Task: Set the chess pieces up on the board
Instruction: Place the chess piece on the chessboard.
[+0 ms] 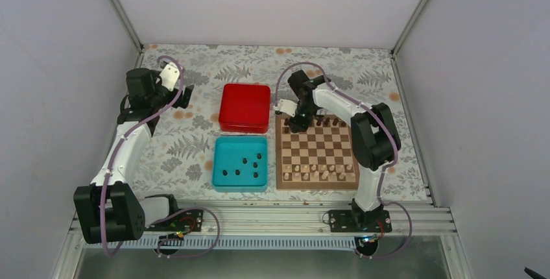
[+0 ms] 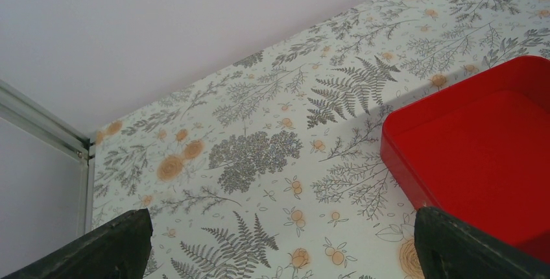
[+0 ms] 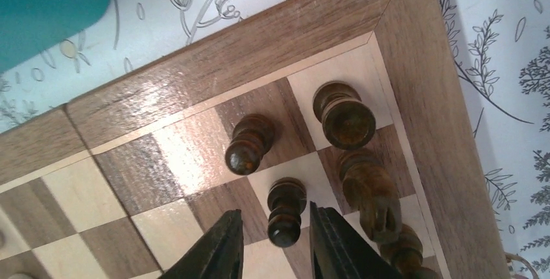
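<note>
The board (image 1: 280, 156) lies right of centre, with dark chess pieces (image 1: 327, 122) along its far edge. Several more dark pieces (image 1: 245, 161) lie in the teal tray. My right gripper (image 1: 299, 122) hangs over the board's far left corner. In the right wrist view it (image 3: 274, 209) is open, its fingers on either side of an upright dark pawn (image 3: 285, 211) with a gap on each side. Another pawn (image 3: 248, 146), a rook (image 3: 344, 120) and a knight (image 3: 373, 194) stand close by. My left gripper (image 1: 185, 97) is open and empty (image 2: 280, 217) over the floral cloth.
A red box (image 1: 244, 107) sits left of the board's far corner and shows in the left wrist view (image 2: 480, 143). The teal tray (image 1: 216, 162) lies below it. Pale pieces (image 1: 318, 172) fill the board's near rows. Walls close in the table.
</note>
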You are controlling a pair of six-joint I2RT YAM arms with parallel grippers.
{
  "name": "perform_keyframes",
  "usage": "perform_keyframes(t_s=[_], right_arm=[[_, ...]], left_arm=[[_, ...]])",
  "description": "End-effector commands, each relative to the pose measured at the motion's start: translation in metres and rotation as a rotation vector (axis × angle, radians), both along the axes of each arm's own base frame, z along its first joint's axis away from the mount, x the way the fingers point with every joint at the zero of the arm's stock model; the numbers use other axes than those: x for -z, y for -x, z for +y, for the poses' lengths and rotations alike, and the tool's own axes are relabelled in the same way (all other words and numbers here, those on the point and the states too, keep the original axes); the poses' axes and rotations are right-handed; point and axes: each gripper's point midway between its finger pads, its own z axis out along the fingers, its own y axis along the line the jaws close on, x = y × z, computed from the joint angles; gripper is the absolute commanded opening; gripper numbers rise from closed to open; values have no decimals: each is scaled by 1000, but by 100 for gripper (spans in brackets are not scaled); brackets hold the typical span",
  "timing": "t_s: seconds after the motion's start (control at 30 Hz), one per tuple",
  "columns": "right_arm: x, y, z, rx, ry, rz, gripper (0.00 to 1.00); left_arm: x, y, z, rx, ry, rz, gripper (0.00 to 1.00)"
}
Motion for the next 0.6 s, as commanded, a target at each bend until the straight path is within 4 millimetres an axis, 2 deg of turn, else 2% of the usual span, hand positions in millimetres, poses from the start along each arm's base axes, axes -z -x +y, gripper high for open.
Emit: perform_keyframes(t_s=[0.0, 0.1, 0.17, 0.23, 0.37, 0.57], right_arm=[[-45, -4, 10, -19, -75, -43, 30], [-75, -3, 16, -28, -93, -73, 31], [-97, 1, 30, -57, -130, -93, 32], [-107, 12, 46, -95, -137, -101, 34], [-106, 41, 84, -192, -96, -116, 37], [-85, 82, 135, -344, -38, -116, 41]], left_arm=[[0, 0, 0, 9, 8, -1, 100], [0, 0, 0, 9, 8, -1, 100], [-1, 0, 0, 8, 8, -2, 100], [-2, 0, -1, 10, 8, -5, 100], [-2, 0, 0, 9, 8, -5, 100], [-2, -1, 0, 5, 7, -6, 100]])
